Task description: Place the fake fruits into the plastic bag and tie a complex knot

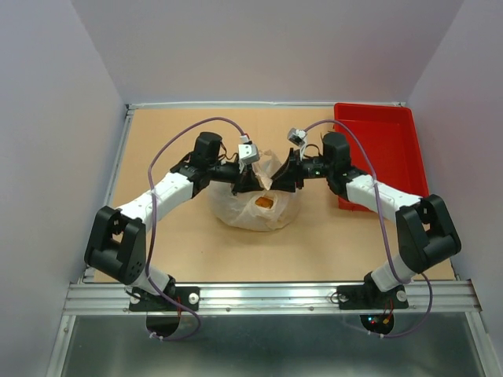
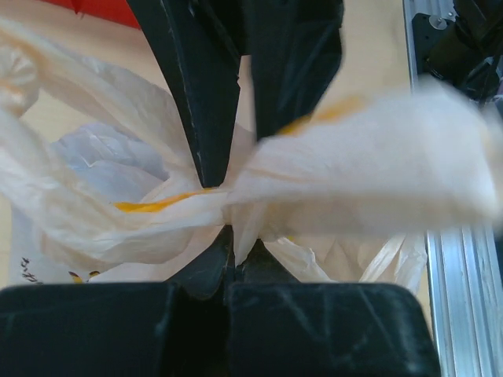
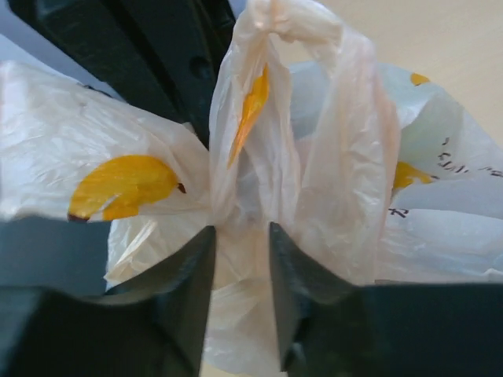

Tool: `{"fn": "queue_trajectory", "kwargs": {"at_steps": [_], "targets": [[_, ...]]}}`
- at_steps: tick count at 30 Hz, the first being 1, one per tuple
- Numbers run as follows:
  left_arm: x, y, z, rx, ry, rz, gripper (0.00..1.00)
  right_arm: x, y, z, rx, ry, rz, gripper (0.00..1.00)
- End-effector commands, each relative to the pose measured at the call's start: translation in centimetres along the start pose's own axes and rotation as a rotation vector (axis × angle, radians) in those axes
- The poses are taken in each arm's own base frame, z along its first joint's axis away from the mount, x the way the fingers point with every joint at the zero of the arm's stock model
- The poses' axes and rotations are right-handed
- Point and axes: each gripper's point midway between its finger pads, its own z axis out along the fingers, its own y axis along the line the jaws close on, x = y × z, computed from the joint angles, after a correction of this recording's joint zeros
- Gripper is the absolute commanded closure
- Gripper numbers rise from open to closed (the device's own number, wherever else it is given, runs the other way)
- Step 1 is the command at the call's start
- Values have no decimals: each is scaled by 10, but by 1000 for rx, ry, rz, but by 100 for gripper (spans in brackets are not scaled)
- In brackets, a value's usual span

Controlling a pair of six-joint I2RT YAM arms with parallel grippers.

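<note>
The plastic bag (image 1: 253,214) sits mid-table, whitish and crinkly with orange marks. An orange patch (image 1: 265,203) shows on it; I cannot tell whether it is a fake fruit or print, and the fake fruits are otherwise hidden. Both grippers meet over the bag's top. My left gripper (image 1: 250,182) (image 2: 230,236) is shut on a pinched strip of the bag (image 2: 118,212). My right gripper (image 1: 277,179) (image 3: 241,236) is opening around a bunched handle of the bag (image 3: 338,157), plastic filling the gap between its jaws. A handle loop (image 3: 291,23) sticks up beyond it. No knot can be made out in the bunch.
A red tray (image 1: 377,149) stands at the back right, close to the right arm's elbow. Tall walls edge the brown table (image 1: 157,141) on the left and back. A metal rail (image 1: 267,294) runs along the near edge.
</note>
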Motion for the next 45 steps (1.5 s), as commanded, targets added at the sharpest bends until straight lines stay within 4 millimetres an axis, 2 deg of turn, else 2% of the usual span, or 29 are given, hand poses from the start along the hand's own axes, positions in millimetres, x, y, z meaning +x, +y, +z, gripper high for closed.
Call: {"fn": "queue_trajectory", "kwargs": {"at_steps": [1, 5, 11, 16, 22, 23, 25, 26, 28, 29, 30, 32, 35, 40, 45], "targets": [[-20, 8, -2, -14, -39, 4, 100, -20, 23, -3, -106, -2, -119, 53], [-22, 9, -2, -4, -51, 3, 100, -18, 28, -5, -117, 0, -148, 33], [-26, 8, -1, 13, -61, -2, 100, -26, 22, -3, -104, -8, -176, 24], [-34, 7, 6, 19, -61, 6, 100, -37, 15, 5, -84, -43, -161, 25], [-29, 2, 20, 23, -16, 43, 99, -44, 8, 13, -88, -47, -171, 29], [-26, 0, 21, 31, 0, 44, 99, -43, 8, 14, -91, -45, -170, 30], [-20, -4, 24, 36, 30, 40, 98, -44, 10, 14, -104, -42, -171, 42], [-18, -5, 23, 40, 36, 53, 96, -43, 11, 14, -109, -41, -170, 59], [-11, -10, 20, 56, 55, 56, 93, -42, 12, 13, -114, -38, -169, 72], [-13, -13, 16, 58, 52, 84, 88, -40, 13, 13, -118, -36, -169, 81], [-9, -15, 14, 59, 55, 79, 85, -38, 13, 12, -122, -31, -166, 84], [-9, -14, 8, 49, 49, 70, 78, -37, 15, 12, -128, -28, -166, 89], [-11, -11, -6, 22, 43, 61, 63, -35, 18, 11, -134, -24, -178, 97], [-11, -7, -21, 1, 62, 66, 46, -31, 18, 9, -137, -17, -183, 100], [-11, -8, -24, -5, 65, 65, 45, -32, 20, 8, -140, -16, -187, 99]]}}
